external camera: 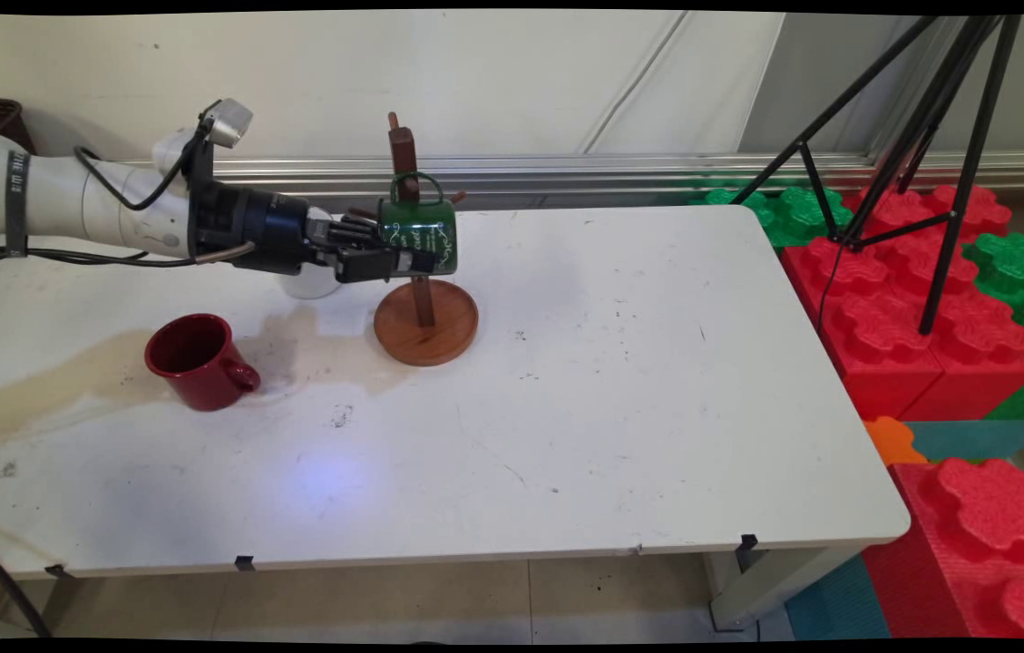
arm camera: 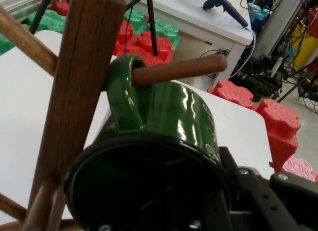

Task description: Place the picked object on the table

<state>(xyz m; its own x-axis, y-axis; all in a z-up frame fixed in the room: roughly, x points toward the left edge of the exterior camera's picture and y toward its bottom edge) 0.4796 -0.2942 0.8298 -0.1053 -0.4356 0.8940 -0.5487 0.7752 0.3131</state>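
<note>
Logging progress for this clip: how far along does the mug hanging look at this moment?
Looks done: the green mug's handle is already threaded over a peg of the wooden mug tree. In hand: the gripper is at that mug, its fingers along the mug's side; whether they clamp it cannot be told. Left: the red mug sits on the table, and a white cup behind the arm.

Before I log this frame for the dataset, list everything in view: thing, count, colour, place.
Green mug: one, dark green, handle hooked over a peg of the stand, held by the gripper.
Mug stand: one, brown wood, table's middle left.
Red mug: one, standing upright, left of the stand.
White cup: one, partly hidden behind the gripper.
Foam blocks: several, red and green, floor on the right.
Tripod: one, black, among the blocks.
Table: one, white.
Gripper: one, black, on the green mug.
</note>
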